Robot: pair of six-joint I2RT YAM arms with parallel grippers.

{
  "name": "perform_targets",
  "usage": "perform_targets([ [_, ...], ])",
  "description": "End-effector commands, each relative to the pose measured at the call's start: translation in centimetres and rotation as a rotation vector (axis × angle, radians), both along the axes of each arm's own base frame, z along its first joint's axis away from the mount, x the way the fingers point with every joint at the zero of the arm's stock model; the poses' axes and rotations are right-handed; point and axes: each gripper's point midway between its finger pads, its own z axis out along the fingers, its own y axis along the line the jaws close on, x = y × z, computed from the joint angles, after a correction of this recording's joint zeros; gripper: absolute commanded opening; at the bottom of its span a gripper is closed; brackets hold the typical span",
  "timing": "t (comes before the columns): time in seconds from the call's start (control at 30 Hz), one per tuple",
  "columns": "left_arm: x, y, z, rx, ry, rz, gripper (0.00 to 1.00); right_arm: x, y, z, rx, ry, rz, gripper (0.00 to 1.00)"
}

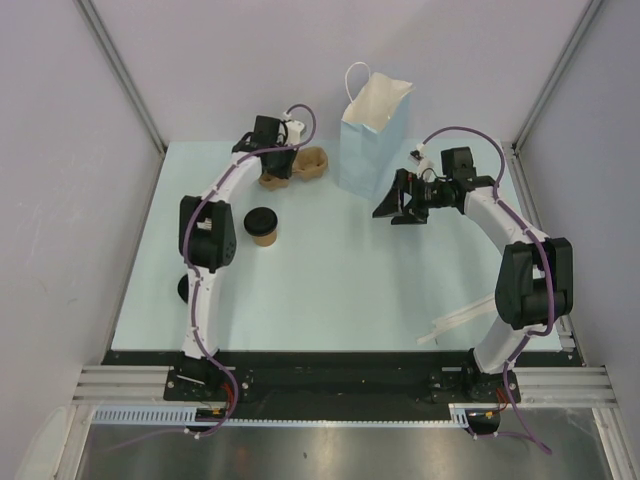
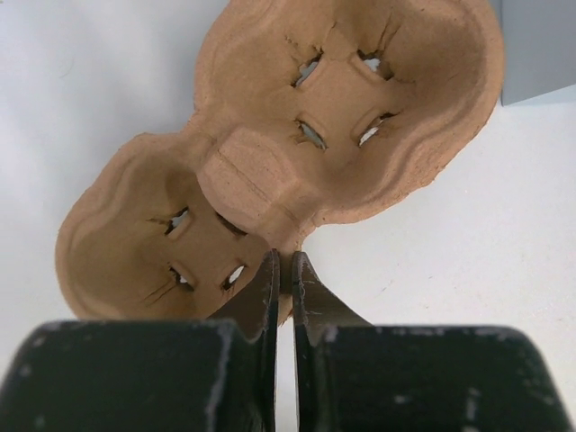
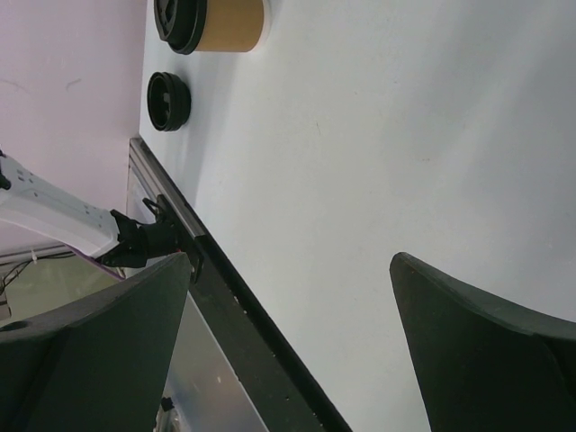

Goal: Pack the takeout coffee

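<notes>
Standing upright on the tabletop (image 1: 340,290), the takeout coffee (image 1: 263,227) is to the left of the blue paper bag (image 1: 370,150) and nearer the arms. It is well apart from the bag, and neither gripper touches it.

It will likely handle as a light thing with a soft kraft wall that dents under a hard squeeze. The black lid is slick and may pop off if lifted by. The best hold is probably across the brown wall just below the lid, squeezed gently and kept upright in case it holds liquid.

The left gripper (image 2: 283,267) has its jaws narrowed to a slit, pinching the rim of the pulp carrier (image 2: 270,171) just left of the bag. The right gripper (image 3: 291,265), just right of the bag, has its jaws wide and holds nothing.

Counted, there is one lidded coffee, one bag, one carrier with two empty wells, and one loose black lid (image 3: 167,101), which lies farther left of the bag than the coffee.
</notes>
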Motion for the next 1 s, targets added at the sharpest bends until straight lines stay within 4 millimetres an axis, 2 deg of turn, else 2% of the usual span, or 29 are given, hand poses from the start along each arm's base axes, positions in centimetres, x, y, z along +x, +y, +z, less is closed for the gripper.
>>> perform_targets([
  [0.0, 1.2, 0.6, 7.5, -0.024, -0.184, 0.036, 0.00, 0.2, 0.6, 0.6, 0.022, -0.029, 0.024, 1.00],
  [0.1, 1.0, 0.9, 8.0, -0.006, -0.212, 0.039, 0.00, 0.1, 0.7, 0.8, 0.024, -0.030, 0.027, 1.00],
  [0.13, 0.8, 1.1, 7.6, 0.005, -0.209, 0.041, 0.00, 0.1, 0.7, 0.8, 0.024, -0.033, 0.027, 1.00],
  [0.2, 0.6, 1.0, 8.5, 0.021, -0.243, 0.032, 0.00, 0.1, 0.7, 0.9, 0.026, -0.035, 0.027, 1.00],
  [0.23, 0.3, 1.3, 7.8, 0.044, -0.237, 0.037, 0.00, 0.1, 0.7, 1.0, 0.026, -0.035, 0.027, 1.00],
  [0.27, 0.4, 1.4, 8.9, 0.058, -0.280, 0.028, 0.00, 0.1, 0.7, 1.1, 0.028, -0.037, 0.028, 1.00],
  [0.3, 0.3, 1.3, 9.0, 0.072, -0.295, 0.022, 0.00, 0.1, 0.7, 1.0, 0.026, -0.036, 0.028, 1.00],
  [0.33, -0.3, 1.4, 8.0, 0.090, -0.282, 0.018, 0.00, 0.0, 0.7, 1.0, 0.026, -0.035, 0.027, 1.00],
  [0.4, -0.3, 1.7, 9.4, 0.122, -0.345, 0.019, 0.00, 0.0, 0.7, 1.1, 0.026, -0.037, 0.028, 1.00],
  [0.43, -0.7, 1.8, 8.6, 0.137, -0.339, 0.014, 0.00, 0.0, 0.7, 1.1, 0.026, -0.042, 0.029, 1.00],
  [0.5, -0.9, 1.8, 9.0, 0.160, -0.366, -0.001, 0.00, 0.0, 0.6, 1.1, 0.025, -0.040, 0.029, 1.00],
  [0.7, -2.3, 1.7, 8.6, 0.166, -0.359, -0.015, 0.00, -0.1, 0.6, 1.2, 0.026, -0.040, 0.029, 1.00],
  [0.8, -3.0, 1.6, 7.9, 0.176, -0.346, -0.029, 0.00, -0.1, 0.5, 1.2, 0.023, -0.041, 0.029, 1.00],
  [0.9, -4.0, 1.2, 4.5, 0.214, -0.252, -0.066, 0.00, 0.0, 0.6, 1.0, 0.030, -0.035, 0.031, 1.00],
  [0.97, -4.6, 1.2, 3.0, 0.220, -0.196, -0.075, 0.00, 0.1, 0.7, 1.0, 0.033, -0.033, 0.030, 1.00],
])
